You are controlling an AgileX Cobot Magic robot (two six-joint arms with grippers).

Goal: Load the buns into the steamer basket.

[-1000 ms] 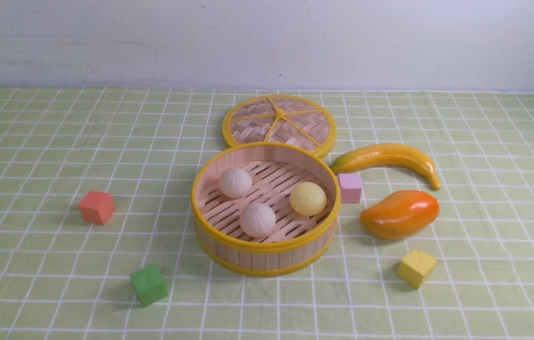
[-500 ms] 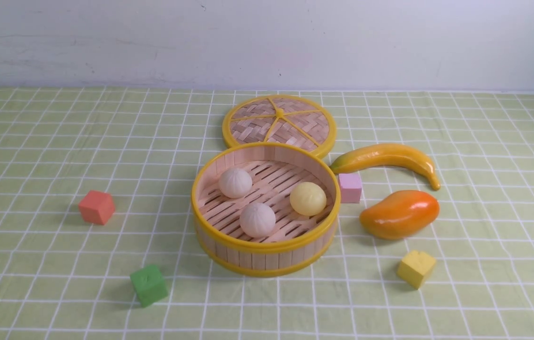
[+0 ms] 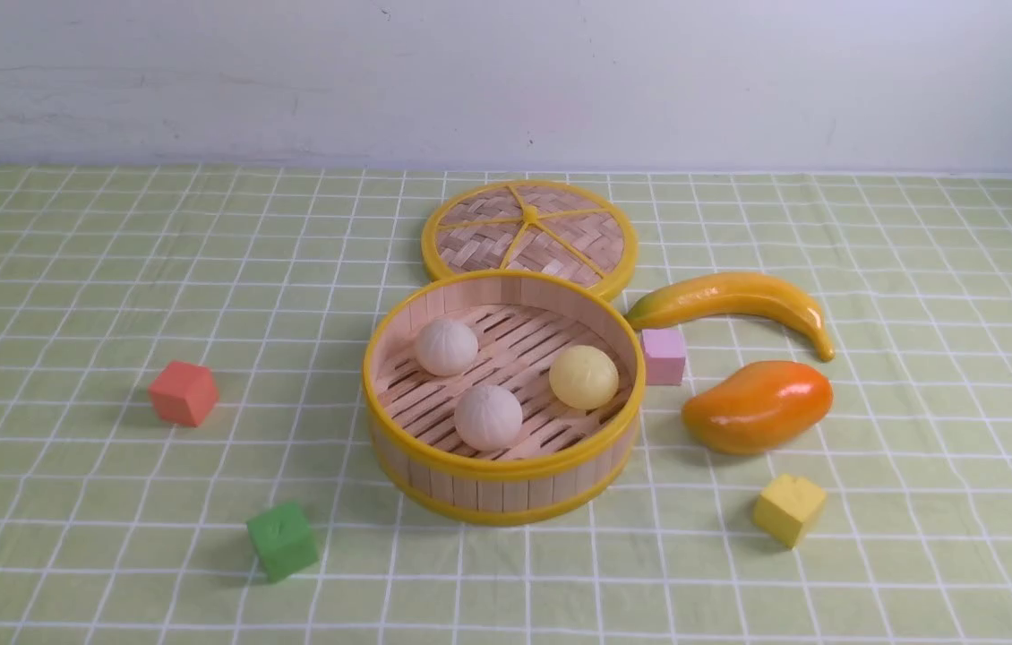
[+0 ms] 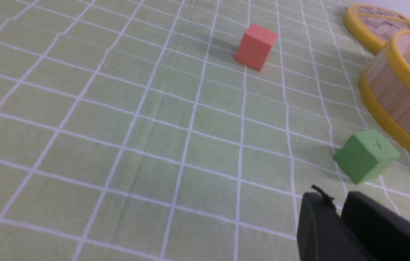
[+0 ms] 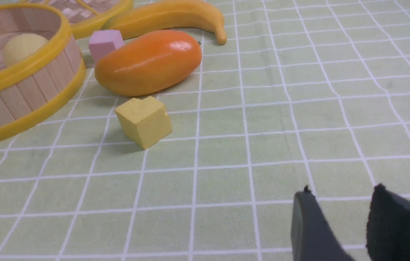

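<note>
Buns (image 3: 488,417) were all three inside the steamer basket (image 3: 503,472): one off-white at the near side of its floor, a second off-white bun (image 3: 446,347) toward its far left wall, the pale yellow bun (image 3: 583,377) against its right wall. None were left on the cloth around the basket. Basket sat upright, with the woven lid (image 3: 529,235) lying flat just behind it, touching or nearly touching its far rim

Placing step looked finished, so the task seemed essentially done. Neither arm showed in the front view. Left gripper (image 4: 337,206) hung over bare cloth on the basket's left, near the green cube (image 4: 366,156), jaws nearly together with only a thin slit between them and nothing held. Right gripper (image 5: 339,206) hung over bare cloth on the basket's right, nearer than the yellow cube (image 5: 144,120), jaws clearly apart and empty

Next move probably called for nothing beyond keeping both arms clear of the basket and parked. Distractors stayed outside the basket: red cube (image 3: 184,392) well left of it, pink cube (image 3: 664,355) touching or just beside its right wall, mango (image 3: 757,406) and banana (image 3: 734,300) to its right. No reason to touch any of them
</note>
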